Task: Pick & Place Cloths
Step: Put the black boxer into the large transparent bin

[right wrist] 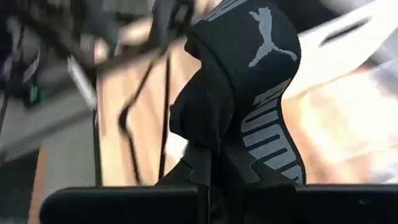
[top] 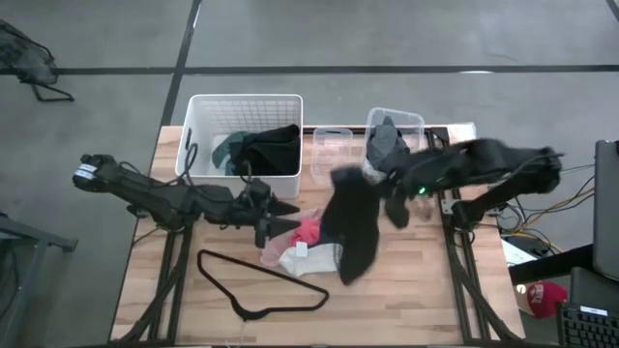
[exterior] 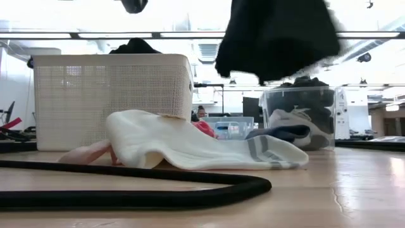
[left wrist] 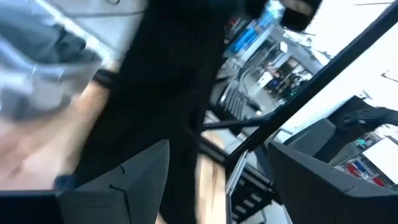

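while the right gripper [right wrist: 208, 186] is hanging above the middle of the table, its fingers are pinching together on a black garment [top: 353, 224] with a lettered waistband [right wrist: 264, 93], and the cloth is dangling clear of the wood; in the low view it is showing as a dark mass [exterior: 275, 38] hanging from above, not touching the table. the left gripper [top: 280, 215] is held high just in front of the white basket [top: 198, 135], its fingers spread apart and holding nothing, pointing toward the hanging black garment.

a small pile is lying on the table between the two grippers: a pink cloth [top: 308, 232], and a white sock [exterior: 190, 145] with grey stripes resting just beside it. in the low view a dark blue piece [exterior: 281, 133] is lying behind the sock. the white basket is holding a black cloth [top: 271, 150] and a teal one [top: 224, 150], with the black one reaching the rim. a clear bin [top: 411, 121] to the right of the basket is holding more dark garments [top: 385, 143], and a smaller clear container [top: 332, 145] is standing between the two. a thin black hanger [top: 256, 285] is lying flat on the near part of the table [top: 406, 300], apart from the pile.
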You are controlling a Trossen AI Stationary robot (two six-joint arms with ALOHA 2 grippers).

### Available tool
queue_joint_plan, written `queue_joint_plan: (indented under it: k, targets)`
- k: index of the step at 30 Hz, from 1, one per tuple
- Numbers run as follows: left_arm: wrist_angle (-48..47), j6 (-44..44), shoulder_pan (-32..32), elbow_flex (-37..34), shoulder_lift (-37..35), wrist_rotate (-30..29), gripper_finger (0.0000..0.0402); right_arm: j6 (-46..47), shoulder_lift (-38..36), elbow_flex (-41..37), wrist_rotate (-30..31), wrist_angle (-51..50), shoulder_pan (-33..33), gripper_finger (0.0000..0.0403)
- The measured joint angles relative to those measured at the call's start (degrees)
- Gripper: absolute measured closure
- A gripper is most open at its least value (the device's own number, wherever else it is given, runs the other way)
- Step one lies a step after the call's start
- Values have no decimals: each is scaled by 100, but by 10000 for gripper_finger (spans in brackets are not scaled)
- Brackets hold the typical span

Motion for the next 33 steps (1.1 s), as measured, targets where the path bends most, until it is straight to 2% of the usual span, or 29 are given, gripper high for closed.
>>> queue_joint_plan:
  k: [5,11,14,18,23,25,30,33]
  targets:
    - [-14,254,0,177,-3,7,126,-434,-342,641,1052,-11,-312,393]
    - [-42,249,0,160,0,4,126,-1402,-345,1507,2956,-13,-843,393]
    - [-86,187,0,151,8,2,126,-1757,-272,1860,3369,-9,-1246,392]
    - [-176,34,-4,151,8,2,126,-1492,-243,1954,3263,-342,-1878,393]
    - [-214,-76,-26,149,10,1,126,-406,-241,1458,3076,-1679,-2561,392]
    - [-215,-76,-37,149,10,1,126,-255,-241,1051,2767,-1901,-2798,392]
    - [-215,-72,-37,149,12,0,126,-280,-161,-138,1460,-1633,-3286,393]
    - [-215,-72,-37,149,12,0,126,-473,-2,-787,1191,-1336,-3468,393]
